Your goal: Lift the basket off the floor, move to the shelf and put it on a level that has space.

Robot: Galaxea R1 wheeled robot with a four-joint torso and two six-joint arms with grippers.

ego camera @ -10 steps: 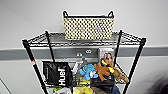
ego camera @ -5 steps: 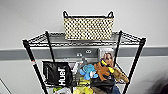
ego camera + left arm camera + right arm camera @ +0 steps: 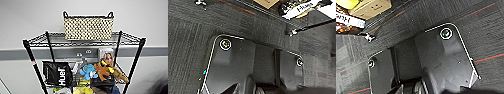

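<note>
1. The basket [image 3: 88, 28], woven in tan and dark with two small dark loop handles at its upper corners, stands upright on the top level [image 3: 82, 42] of the shelf [image 3: 136, 60]. It sits roughly centred between the posts, its base resting on the black wire grid inside the raised rim.

2. No gripper or hand touches the basket in the head view; it stands free against the pale wall [image 3: 30, 20] behind the rack.

3. The tier below carries a black bag with white lettering [image 3: 58, 74] toward the left, a blue soft toy [image 3: 88, 72] near the middle, and a brown-and-yellow soft toy [image 3: 106, 70] just beside it toward the right. A printed box or card [image 3: 106, 53] stands behind these toys. Something yellow [image 3: 82, 90] lies lower down.

4. The left wrist view looks down on the floor [image 3: 190, 32], dark grey carpet tile with a reddish streak. A caster wheel [image 3: 291, 32] of the rack and a black lower rail appear there, along with a corner of a brown cardboard box [image 3: 266, 2] and a white-labelled item [image 3: 301, 7] on the lowest tier.

5. The right wrist view also shows carpet with red streaks, another caster [image 3: 368, 37], and a tan cardboard box [image 3: 371, 8] beside a white-labelled package [image 3: 348, 21].

6. Jaw state: cannot tell for either gripper; the wrist views do not show whether they stand apart or together.
</note>
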